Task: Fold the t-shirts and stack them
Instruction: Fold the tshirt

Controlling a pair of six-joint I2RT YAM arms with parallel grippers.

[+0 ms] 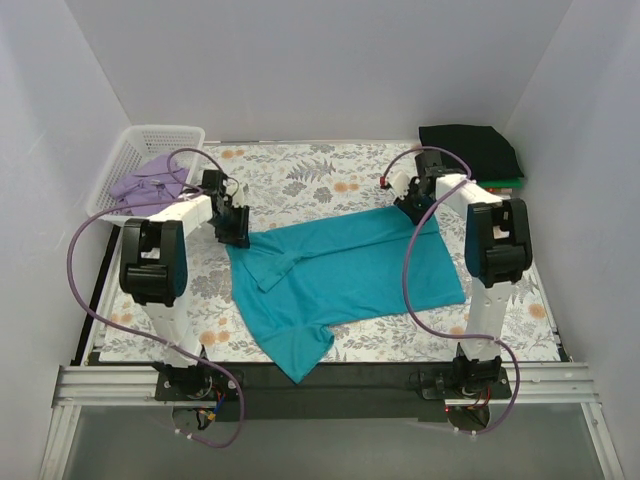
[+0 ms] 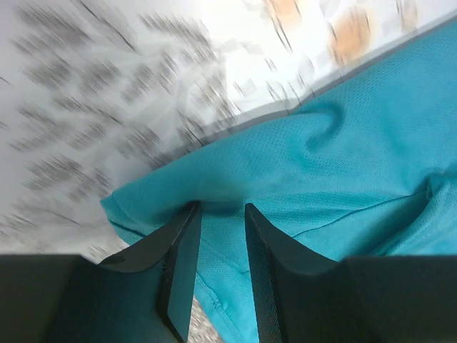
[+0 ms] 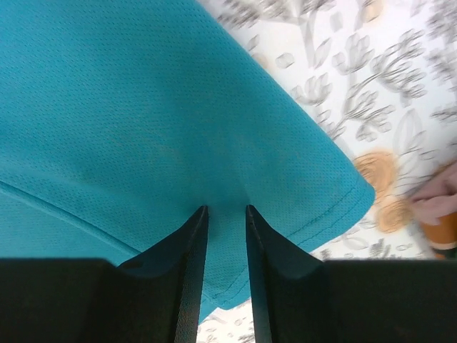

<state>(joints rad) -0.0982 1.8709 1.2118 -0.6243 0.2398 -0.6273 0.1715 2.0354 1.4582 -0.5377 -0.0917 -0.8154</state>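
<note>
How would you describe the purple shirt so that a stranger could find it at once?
Look at the far left corner of the floral table cloth, where a white lattice basket stands. The lavender shirt lies crumpled inside it, the only shirt in a container.

Bright even light, left wrist blurred

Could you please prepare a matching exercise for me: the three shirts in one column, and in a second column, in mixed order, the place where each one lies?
Shirts:
1. teal t-shirt
2. lavender shirt
3. black shirt

Places:
A. in the far right corner
B. spread out in the middle
C. inside the white basket

Pairs: 1-B, 2-C, 3-A
</note>
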